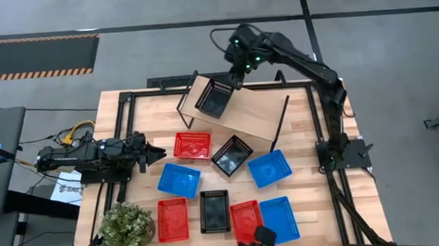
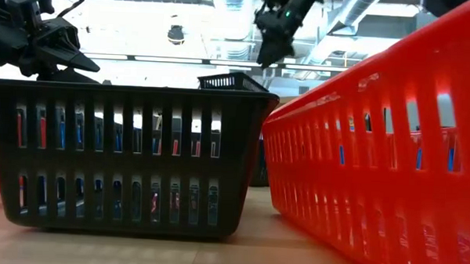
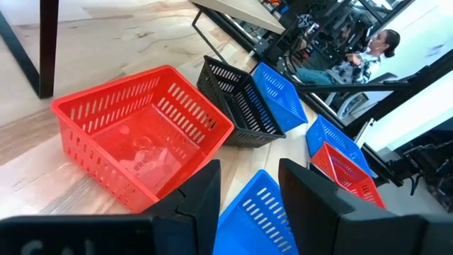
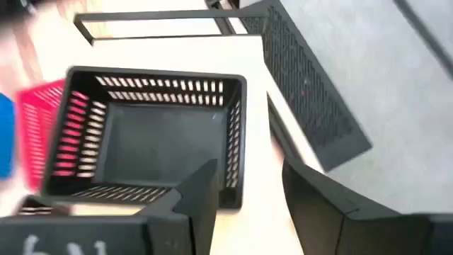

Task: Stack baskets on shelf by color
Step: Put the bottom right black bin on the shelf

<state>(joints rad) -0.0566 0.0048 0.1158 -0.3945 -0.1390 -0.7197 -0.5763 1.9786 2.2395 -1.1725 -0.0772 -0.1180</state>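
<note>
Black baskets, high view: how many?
3. One on the shelf at its far-left end, under the right hand. One tilted on the table below the shelf. One in the front row between two red baskets. None seems hidden.

Shelf (image 1: 238, 111) far end taken by one black basket (image 1: 214, 99), right gripper (image 1: 234, 78) at its rim; rest of the board bare. Counter (image 1: 295, 126) front crowded with baskets lying close together. Potted plant (image 1: 125, 226) blocks the near-left corner. Left gripper (image 1: 157, 152) low beside a red basket (image 1: 192, 145).
</note>
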